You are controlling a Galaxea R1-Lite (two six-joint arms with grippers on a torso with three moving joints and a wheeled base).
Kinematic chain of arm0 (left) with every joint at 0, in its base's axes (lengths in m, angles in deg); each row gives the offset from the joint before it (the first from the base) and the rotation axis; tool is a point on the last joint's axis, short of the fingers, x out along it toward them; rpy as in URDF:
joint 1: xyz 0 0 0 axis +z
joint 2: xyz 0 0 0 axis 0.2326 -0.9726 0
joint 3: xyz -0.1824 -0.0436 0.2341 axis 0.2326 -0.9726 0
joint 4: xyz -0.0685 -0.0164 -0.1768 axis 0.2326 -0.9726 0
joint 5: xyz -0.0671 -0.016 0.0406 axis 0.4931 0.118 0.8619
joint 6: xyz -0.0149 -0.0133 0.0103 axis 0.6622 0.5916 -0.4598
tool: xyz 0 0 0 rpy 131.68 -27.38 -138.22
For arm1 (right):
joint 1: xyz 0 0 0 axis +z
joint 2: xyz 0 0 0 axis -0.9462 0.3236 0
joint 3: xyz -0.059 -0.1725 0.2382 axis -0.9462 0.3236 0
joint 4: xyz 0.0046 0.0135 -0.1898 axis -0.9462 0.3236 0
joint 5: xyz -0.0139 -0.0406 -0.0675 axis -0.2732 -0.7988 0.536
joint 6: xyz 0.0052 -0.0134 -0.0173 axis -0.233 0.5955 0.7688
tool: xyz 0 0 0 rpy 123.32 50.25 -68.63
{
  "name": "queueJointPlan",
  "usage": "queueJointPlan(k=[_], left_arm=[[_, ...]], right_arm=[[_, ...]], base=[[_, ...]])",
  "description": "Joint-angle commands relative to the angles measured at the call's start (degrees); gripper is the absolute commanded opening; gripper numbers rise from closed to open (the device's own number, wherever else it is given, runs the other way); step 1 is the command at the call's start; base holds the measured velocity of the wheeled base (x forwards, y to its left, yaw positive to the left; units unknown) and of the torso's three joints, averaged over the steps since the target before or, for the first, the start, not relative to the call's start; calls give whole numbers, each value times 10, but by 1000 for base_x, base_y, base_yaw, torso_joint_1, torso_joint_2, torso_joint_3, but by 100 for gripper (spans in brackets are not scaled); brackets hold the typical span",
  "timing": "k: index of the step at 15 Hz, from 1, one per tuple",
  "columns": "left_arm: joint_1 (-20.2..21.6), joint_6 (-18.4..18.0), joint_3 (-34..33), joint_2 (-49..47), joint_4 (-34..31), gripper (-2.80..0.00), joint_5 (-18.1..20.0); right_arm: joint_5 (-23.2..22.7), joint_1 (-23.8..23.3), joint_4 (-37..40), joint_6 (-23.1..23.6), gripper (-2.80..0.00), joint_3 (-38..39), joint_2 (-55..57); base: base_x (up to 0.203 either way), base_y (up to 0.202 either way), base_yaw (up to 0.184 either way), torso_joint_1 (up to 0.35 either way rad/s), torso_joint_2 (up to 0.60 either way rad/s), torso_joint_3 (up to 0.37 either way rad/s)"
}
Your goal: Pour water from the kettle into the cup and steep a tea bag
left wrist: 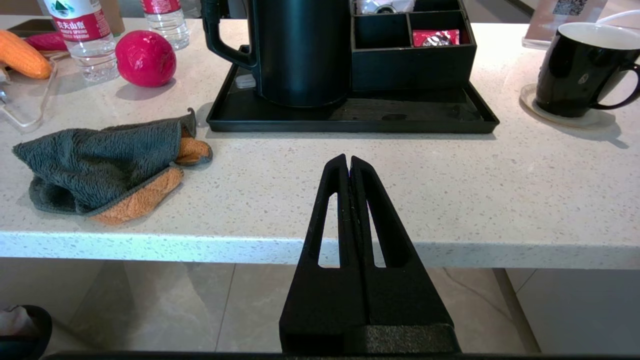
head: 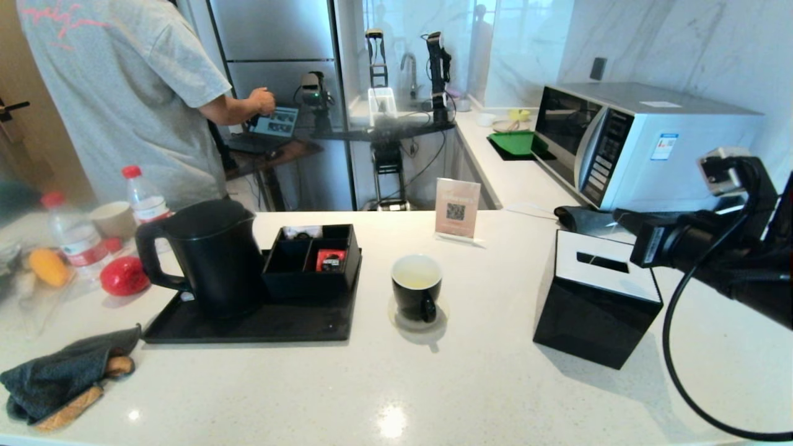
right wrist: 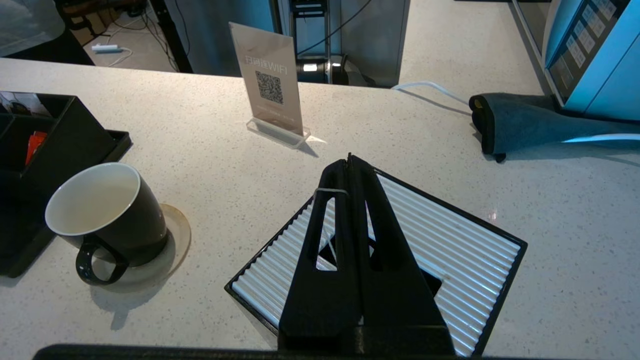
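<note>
Both grippers are pressed together: the right gripper (right wrist: 349,159) above the tissue box (right wrist: 450,240), pinching a string (right wrist: 331,190); the left gripper (left wrist: 348,160) near the counter's (left wrist: 450,200) edge.

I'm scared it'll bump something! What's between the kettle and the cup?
The black compartment box on the tray sits between the kettle and the cup, then bare counter, seen in the head view.

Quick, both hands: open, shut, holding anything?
Left hand: shut, empty, off the counter's near edge.
Right hand: shut on a thin white string, above the tissue box.

Head overlooks counter; wrists low; all share cup (head: 417,287).
</note>
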Motion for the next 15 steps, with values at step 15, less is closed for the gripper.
queueJointPlan(k=[15], left_arm=[[0, 0, 0, 0, 0, -280, 0]], right_arm=[[0, -4, 2, -2, -280, 21, 45]], base=[[0, 0, 0, 0, 0, 0]])
